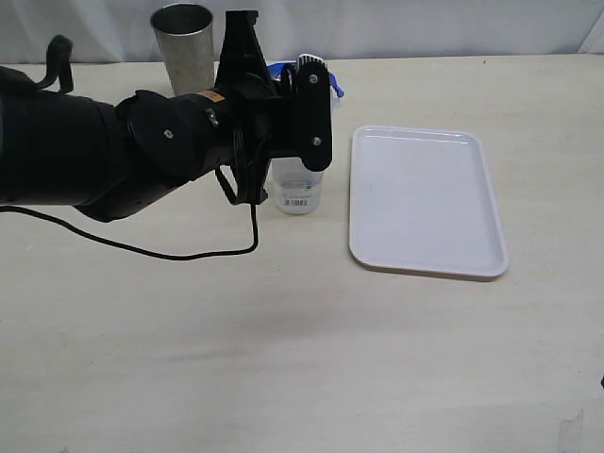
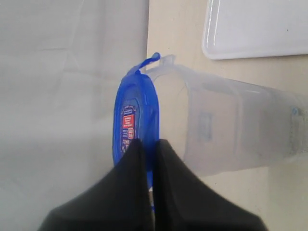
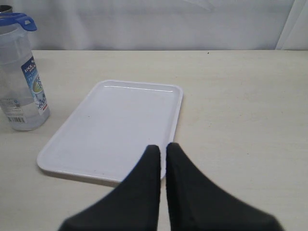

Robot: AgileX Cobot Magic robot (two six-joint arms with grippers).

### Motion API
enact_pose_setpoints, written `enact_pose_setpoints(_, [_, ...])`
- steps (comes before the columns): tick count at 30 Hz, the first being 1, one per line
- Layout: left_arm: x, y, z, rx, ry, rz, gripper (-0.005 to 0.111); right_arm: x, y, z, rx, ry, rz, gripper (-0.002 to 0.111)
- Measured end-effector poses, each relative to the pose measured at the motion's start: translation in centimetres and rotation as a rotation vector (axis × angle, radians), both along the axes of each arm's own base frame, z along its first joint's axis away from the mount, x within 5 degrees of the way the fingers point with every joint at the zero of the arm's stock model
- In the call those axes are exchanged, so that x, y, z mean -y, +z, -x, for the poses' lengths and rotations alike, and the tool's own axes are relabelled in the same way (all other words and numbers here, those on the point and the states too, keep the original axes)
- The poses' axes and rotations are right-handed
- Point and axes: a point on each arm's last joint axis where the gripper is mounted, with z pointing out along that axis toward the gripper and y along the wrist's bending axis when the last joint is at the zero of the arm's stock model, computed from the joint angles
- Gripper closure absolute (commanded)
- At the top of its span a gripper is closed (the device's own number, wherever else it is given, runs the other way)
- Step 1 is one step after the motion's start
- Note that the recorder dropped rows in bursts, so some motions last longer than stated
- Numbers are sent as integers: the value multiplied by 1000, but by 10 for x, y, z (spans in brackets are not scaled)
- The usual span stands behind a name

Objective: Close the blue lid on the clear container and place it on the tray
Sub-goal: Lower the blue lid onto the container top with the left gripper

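The clear container stands upright on the table just left of the white tray. The blue lid sits on the container's mouth, with one flap sticking out past the rim. My left gripper is shut on the lid's edge, and its arm covers the container's top in the exterior view. The right wrist view shows the lidded container beside the tray. My right gripper is shut on nothing, short of the tray's near edge.
A grey steel cup stands behind the left arm near the back wall. A black cable loops from the left arm onto the table. The tray holds nothing.
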Motion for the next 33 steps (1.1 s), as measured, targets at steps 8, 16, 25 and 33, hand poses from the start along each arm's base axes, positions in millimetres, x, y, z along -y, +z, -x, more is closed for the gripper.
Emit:
enact_pose_setpoints(8, [-2,-4,2,7,-18,-27,107,0,0,0,0,0,0,104])
enact_pose_setpoints(16, [5,-2,8,28,-32,-27,107,0,0,0,0,0,0,104])
enact_pose_setpoints(25, [6,-1,9,35,-25,-22,107,0,0,0,0,0,0,104])
enact_pose_setpoints(33, [6,-2,9,26,-18,-15,107,0,0,0,0,0,0,104])
